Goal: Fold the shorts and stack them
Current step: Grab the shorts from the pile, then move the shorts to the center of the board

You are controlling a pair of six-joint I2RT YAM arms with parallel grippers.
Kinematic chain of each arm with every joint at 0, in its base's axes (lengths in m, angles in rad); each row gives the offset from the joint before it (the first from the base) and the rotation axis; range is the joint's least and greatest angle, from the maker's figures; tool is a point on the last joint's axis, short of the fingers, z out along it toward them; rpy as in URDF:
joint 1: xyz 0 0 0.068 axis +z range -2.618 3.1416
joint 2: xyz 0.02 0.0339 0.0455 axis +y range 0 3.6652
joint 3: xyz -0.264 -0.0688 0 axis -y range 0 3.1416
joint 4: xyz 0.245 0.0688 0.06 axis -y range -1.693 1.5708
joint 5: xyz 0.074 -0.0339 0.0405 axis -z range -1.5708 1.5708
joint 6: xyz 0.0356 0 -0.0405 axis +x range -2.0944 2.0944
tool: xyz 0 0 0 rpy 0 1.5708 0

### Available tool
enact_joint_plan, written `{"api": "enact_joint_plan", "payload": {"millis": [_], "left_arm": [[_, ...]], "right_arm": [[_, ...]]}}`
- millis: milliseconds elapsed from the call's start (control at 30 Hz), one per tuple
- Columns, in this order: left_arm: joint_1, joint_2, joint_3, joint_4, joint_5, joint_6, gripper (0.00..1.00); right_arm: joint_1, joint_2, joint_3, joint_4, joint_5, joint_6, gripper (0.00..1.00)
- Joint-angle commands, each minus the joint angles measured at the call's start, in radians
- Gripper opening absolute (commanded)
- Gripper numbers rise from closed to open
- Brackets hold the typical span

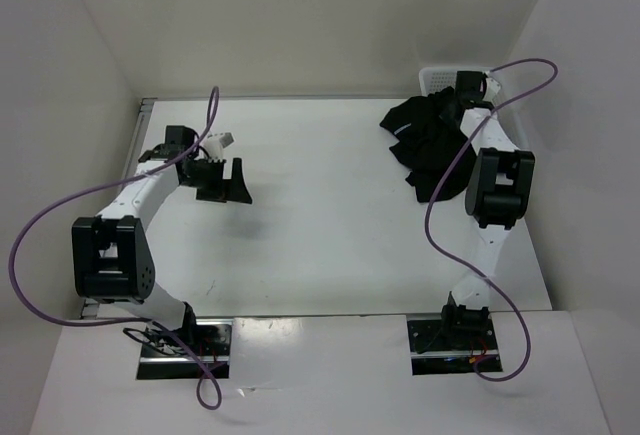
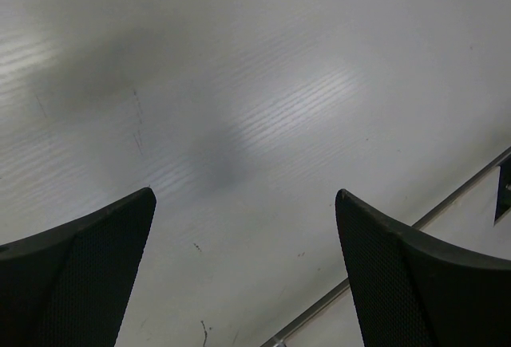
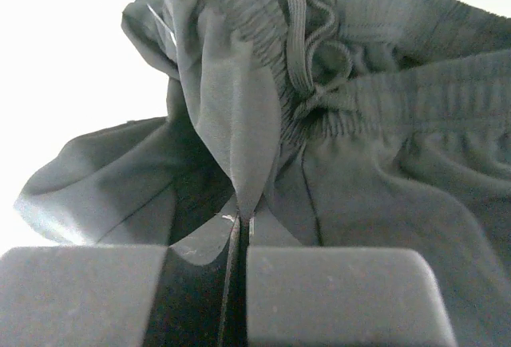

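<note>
The black shorts (image 1: 432,143) lie crumpled in a heap at the far right of the table, partly under the right arm. In the right wrist view the shorts (image 3: 375,171) fill the frame, with the elastic waistband and drawstring at the top. My right gripper (image 3: 243,223) is shut on a raised fold of the shorts fabric; in the top view it sits at the heap's far edge (image 1: 462,103). My left gripper (image 1: 222,181) is open and empty over bare table at the far left, its fingers (image 2: 88,275) wide apart.
A white perforated basket (image 1: 440,79) stands at the back right corner behind the shorts. White walls enclose the table on three sides. A metal strip (image 2: 383,259) marks the table's left edge. Purple cables loop off both arms.
</note>
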Motion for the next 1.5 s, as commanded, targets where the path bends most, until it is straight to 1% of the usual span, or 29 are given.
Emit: {"api": "enact_joint_plan", "payload": {"millis": [0,67,133,167,233,300,433,567,600,633,700,733,800,833,867,900,933,967,1033,1067,1133,1200,1233,1267,1300,1333,1367,1400,1467], "left_arm": [[-0.003,-0.009,0.062,0.006,-0.008,0.004,1.00],[-0.003,-0.021,0.062,0.017,-0.017,0.004,1.00],[-0.003,-0.046,0.073,0.028,-0.017,0.004,1.00],[-0.003,-0.061,0.085,0.028,-0.017,0.004,1.00],[-0.003,-0.090,0.099,0.039,-0.017,0.004,1.00],[-0.003,-0.121,0.123,0.049,-0.017,0.004,1.00],[-0.003,-0.190,0.133,0.085,-0.037,0.004,1.00],[-0.003,-0.250,0.142,0.094,-0.073,0.004,1.00],[-0.003,-0.270,0.142,0.094,-0.095,0.004,1.00],[-0.003,-0.279,0.142,0.094,-0.110,0.004,1.00],[-0.003,-0.302,0.142,0.094,-0.142,0.004,1.00],[-0.003,-0.302,0.142,0.094,-0.174,0.004,1.00],[0.006,-0.311,0.133,0.094,-0.205,0.004,1.00],[0.016,-0.311,0.133,0.094,-0.219,0.004,1.00],[0.029,-0.299,0.133,0.082,-0.219,0.004,1.00],[0.029,-0.290,0.142,0.072,-0.219,0.004,1.00],[0.029,-0.290,0.142,0.063,-0.228,0.004,1.00],[0.029,-0.276,0.142,0.051,-0.238,0.004,1.00],[0.039,-0.264,0.142,0.034,-0.238,0.004,1.00],[0.039,-0.255,0.142,0.010,-0.238,0.004,1.00],[0.039,-0.255,0.142,-0.021,-0.226,0.004,1.00],[-0.025,-0.264,0.131,-0.067,-0.225,0.004,1.00],[-0.053,-0.264,0.117,-0.084,-0.225,0.004,1.00],[-0.087,-0.264,0.117,-0.122,-0.225,0.004,1.00],[-0.152,-0.264,0.084,-0.136,-0.225,0.004,1.00],[-0.185,-0.264,0.064,-0.147,-0.236,0.004,1.00],[-0.213,-0.264,0.041,-0.147,-0.268,0.004,1.00],[-0.262,-0.250,0.016,-0.147,-0.288,0.004,1.00],[-0.315,-0.221,-0.059,-0.129,-0.333,0.004,1.00]], "right_arm": [[-0.007,-0.168,0.014,0.082,0.063,-0.034,0.00],[0.002,-0.272,-0.009,0.135,0.086,-0.079,0.00],[0.048,-0.346,-0.022,0.175,0.099,-0.114,0.00],[0.065,-0.422,-0.022,0.218,0.113,-0.128,0.00],[0.101,-0.506,-0.071,0.276,0.113,-0.168,0.00],[0.176,-0.623,-0.120,0.373,0.139,-0.203,0.00],[0.334,-0.741,-0.112,0.441,0.175,-0.303,0.00],[0.514,-0.751,-0.011,0.450,0.195,-0.341,0.00],[0.590,-0.735,0.007,0.450,0.208,-0.355,0.00],[0.626,-0.701,0.022,0.450,0.208,-0.355,0.00],[0.712,-0.652,0.069,0.429,0.253,-0.334,0.00],[0.732,-0.588,0.091,0.385,0.272,-0.311,0.00],[0.757,-0.502,0.181,0.302,0.288,-0.205,0.03],[0.769,-0.398,0.265,0.206,0.288,-0.173,0.15],[0.769,-0.339,0.311,0.159,0.288,-0.122,0.26],[0.769,-0.283,0.358,0.119,0.251,-0.122,0.38],[0.780,-0.233,0.419,0.094,0.144,-0.122,0.68],[0.780,-0.171,0.433,0.082,0.096,-0.122,0.80],[0.793,-0.158,0.433,0.073,0.054,-0.165,0.97],[0.803,-0.158,0.433,0.053,0.079,-0.192,1.00],[0.813,-0.171,0.392,0.030,0.134,-0.260,1.00],[0.787,-0.237,0.308,0.030,0.151,-0.260,1.00],[0.772,-0.263,0.201,0.043,0.151,-0.248,1.00],[0.736,-0.286,0.142,0.053,0.134,-0.231,1.00],[0.718,-0.331,0.078,0.076,0.120,-0.211,0.99],[0.700,-0.346,-0.037,0.076,0.101,-0.170,0.97],[0.674,-0.357,-0.085,0.085,0.070,-0.148,0.89],[0.665,-0.357,-0.169,0.085,0.055,-0.124,0.84],[0.652,-0.345,-0.229,0.094,0.041,-0.102,0.75]]}}
